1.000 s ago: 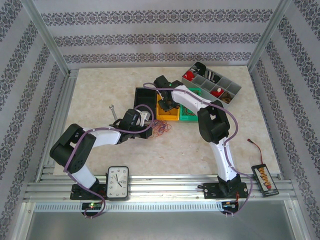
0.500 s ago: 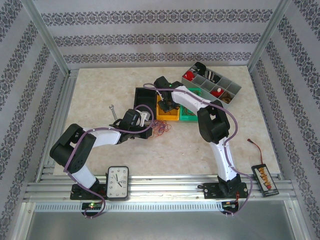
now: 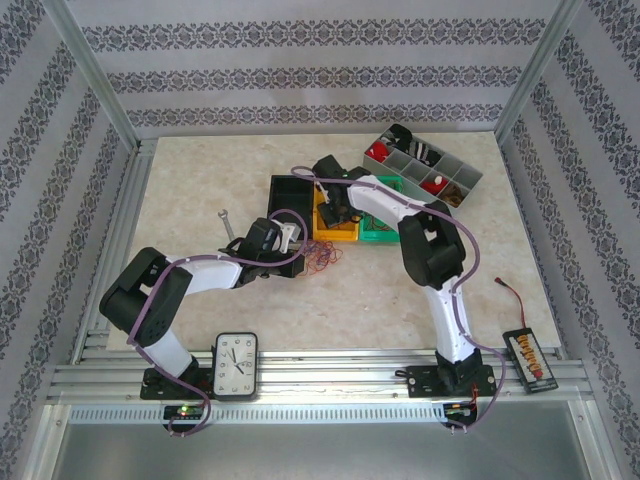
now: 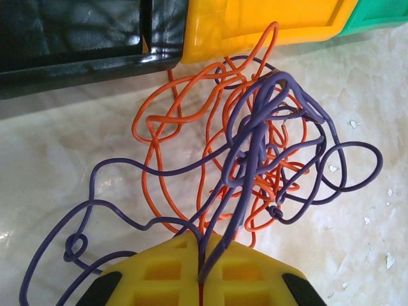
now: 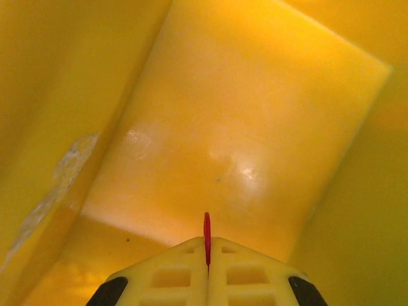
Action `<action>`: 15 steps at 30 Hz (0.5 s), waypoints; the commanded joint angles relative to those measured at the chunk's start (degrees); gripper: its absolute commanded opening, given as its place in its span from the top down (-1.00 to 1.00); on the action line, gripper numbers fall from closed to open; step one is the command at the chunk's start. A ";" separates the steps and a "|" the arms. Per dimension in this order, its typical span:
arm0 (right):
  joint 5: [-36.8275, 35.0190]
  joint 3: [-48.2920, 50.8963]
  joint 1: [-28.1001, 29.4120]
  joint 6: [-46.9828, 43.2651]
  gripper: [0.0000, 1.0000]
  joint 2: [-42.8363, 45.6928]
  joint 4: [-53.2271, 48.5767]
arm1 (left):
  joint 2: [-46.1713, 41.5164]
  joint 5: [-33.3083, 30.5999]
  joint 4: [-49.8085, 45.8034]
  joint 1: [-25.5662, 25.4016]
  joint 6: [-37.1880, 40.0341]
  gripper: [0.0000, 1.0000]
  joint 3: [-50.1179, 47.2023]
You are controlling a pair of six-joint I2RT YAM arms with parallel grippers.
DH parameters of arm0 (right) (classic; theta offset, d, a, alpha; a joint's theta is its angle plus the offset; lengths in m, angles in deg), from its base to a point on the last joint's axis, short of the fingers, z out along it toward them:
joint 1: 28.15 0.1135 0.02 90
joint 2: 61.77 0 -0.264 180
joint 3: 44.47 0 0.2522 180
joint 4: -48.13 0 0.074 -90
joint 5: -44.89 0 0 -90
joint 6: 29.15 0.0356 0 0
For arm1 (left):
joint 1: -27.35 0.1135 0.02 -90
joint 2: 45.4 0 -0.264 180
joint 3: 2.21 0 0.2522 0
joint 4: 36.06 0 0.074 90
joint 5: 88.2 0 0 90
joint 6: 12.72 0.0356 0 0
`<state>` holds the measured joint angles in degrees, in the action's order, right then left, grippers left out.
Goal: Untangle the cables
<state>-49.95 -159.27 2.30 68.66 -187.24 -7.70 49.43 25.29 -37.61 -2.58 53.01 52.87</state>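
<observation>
While the left pincer [image 4: 203, 258] clamps the tangle [image 4: 254, 143] beside the yellow bin [image 4: 255, 19], the right pincer [image 5: 207, 247] pinches a red wire [image 5: 206, 228] inside it (likely sorting); next, tease strands apart.

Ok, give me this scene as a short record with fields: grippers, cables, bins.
left gripper: shut on the tangle
tangle: orange and purple cables, knotted, on the table in front of the yellow bin
right gripper: shut on a red cable, inside the yellow bin
neighbours: black bin left, green bin right
</observation>
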 commanded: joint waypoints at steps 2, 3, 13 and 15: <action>5.05 2.98 -3.50 5.20 0.94 8.53 5.76 | 0.88 0.25 -1.92 0.00 0.54 1.00 1.90; 6.42 4.11 -4.54 6.42 0.95 9.92 7.13 | 0.97 0.36 -1.92 0.05 0.50 1.00 1.94; 14.55 14.68 -15.04 15.93 0.93 15.85 14.86 | 1.75 0.68 -1.83 -0.07 0.48 1.00 2.35; 14.76 17.01 -16.35 17.02 0.93 16.48 16.40 | 1.68 0.51 -1.84 -0.05 0.49 1.00 2.21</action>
<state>-37.73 -145.30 -13.41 82.10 -172.14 6.25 50.72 25.33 -38.70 -2.58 53.01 54.01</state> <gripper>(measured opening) 0.062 0.072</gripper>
